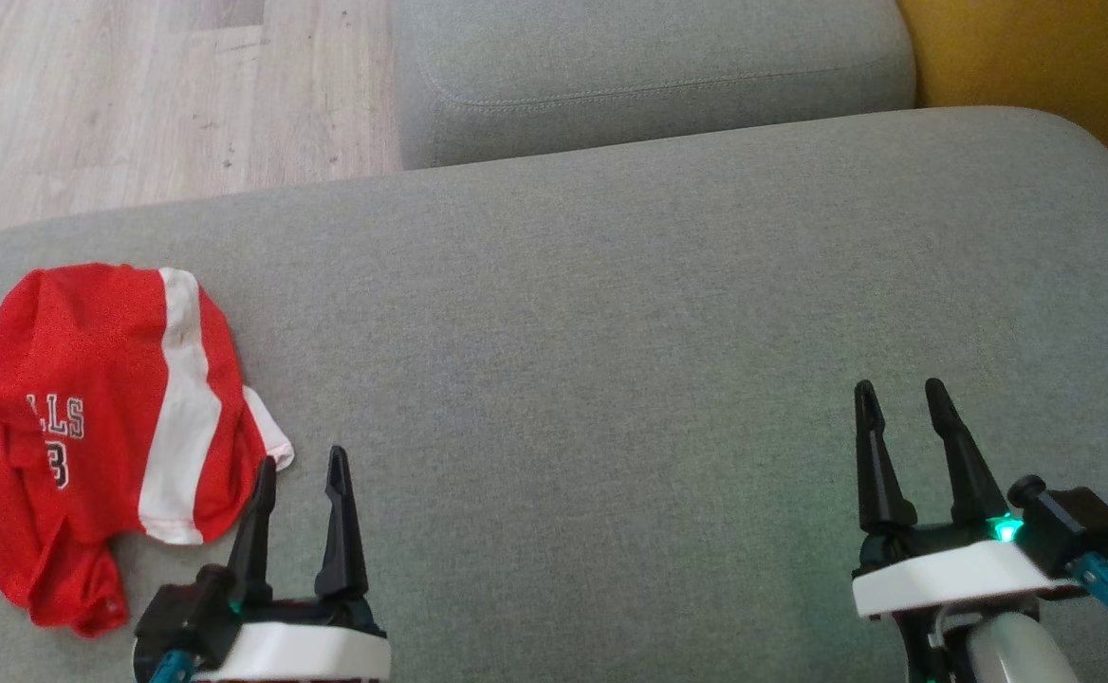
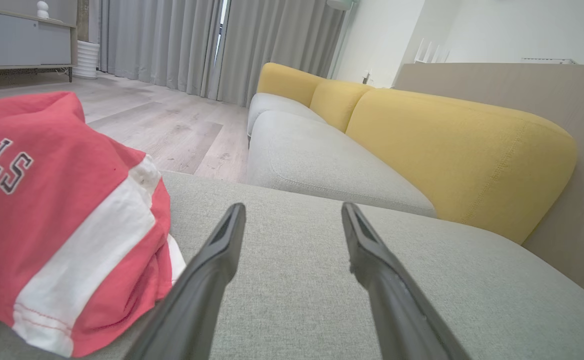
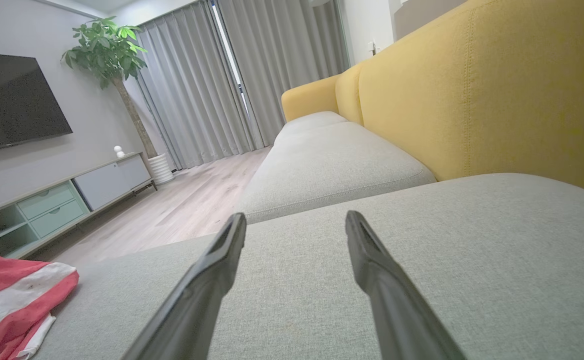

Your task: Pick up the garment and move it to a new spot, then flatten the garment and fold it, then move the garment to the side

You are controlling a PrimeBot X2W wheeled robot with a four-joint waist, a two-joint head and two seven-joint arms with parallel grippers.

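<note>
The garment (image 1: 103, 427) is a red jersey with white stripes and dark lettering, lying crumpled at the left end of the grey sofa cushion (image 1: 611, 313). My left gripper (image 1: 300, 460) stands open just to the right of the jersey's lower edge, its left finger close to the cloth, nothing between its fingers. In the left wrist view the garment (image 2: 62, 225) bulks up at the left, beside the left gripper (image 2: 292, 210). My right gripper (image 1: 900, 389) is open over bare cushion far to the right. The right wrist view has the garment (image 3: 12, 300) at its lower left, well away from the right gripper (image 3: 296, 220).
A second grey seat cushion (image 1: 649, 76) adjoins at the back, with a yellow backrest (image 1: 1038, 66) at the far right. Wooden floor (image 1: 137, 95) lies beyond the cushion's far left edge. A TV cabinet (image 3: 57, 200), a plant (image 3: 107, 50) and curtains stand across the room.
</note>
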